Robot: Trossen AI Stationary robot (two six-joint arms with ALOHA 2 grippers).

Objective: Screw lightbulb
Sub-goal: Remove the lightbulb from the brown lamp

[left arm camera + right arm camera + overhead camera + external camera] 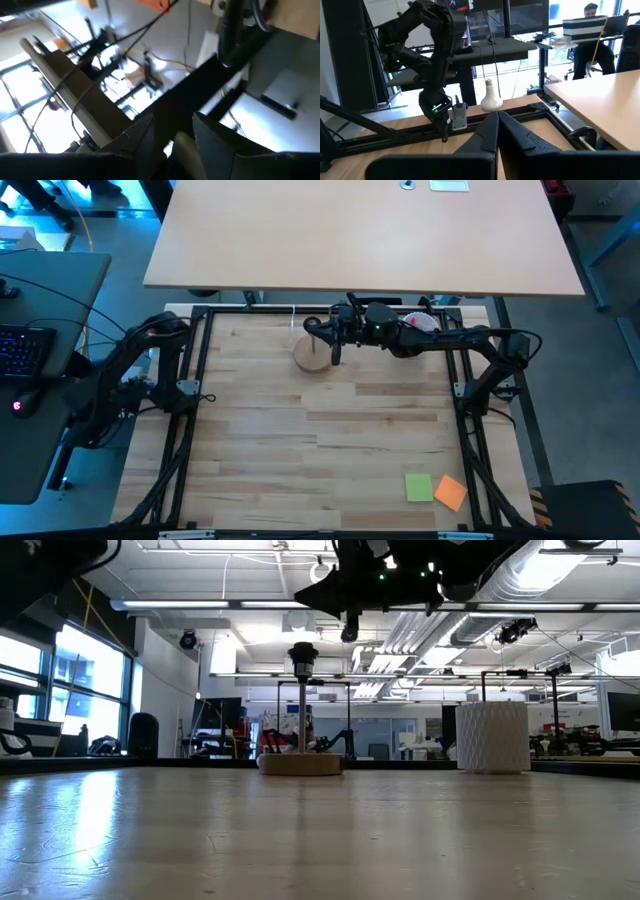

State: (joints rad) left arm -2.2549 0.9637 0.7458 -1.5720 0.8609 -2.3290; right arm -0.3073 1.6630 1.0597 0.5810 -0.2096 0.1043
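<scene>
The lightbulb (491, 98) stands apart with its narrow base up, beyond the table frame's left rail. The rail hides what it rests on. A round wooden stand (312, 353) at the table's far middle carries a black socket post (302, 658) with nothing in it. My right gripper (495, 119) is shut on nothing, pointing level toward the table's left, its tip (300, 602) just above the socket. My left arm (125, 375) is folded off the table's left side. Its gripper (174, 136) is open; a pale rounded shape shows in the gap, and I cannot tell what it is.
A white ribbed cup (492, 737) stands at the far right, under my right arm (440, 335). A green note (418, 487) and an orange note (451, 493) lie near the front right corner. A second desk (370, 240) adjoins the far edge. A person (592, 30) sits beyond.
</scene>
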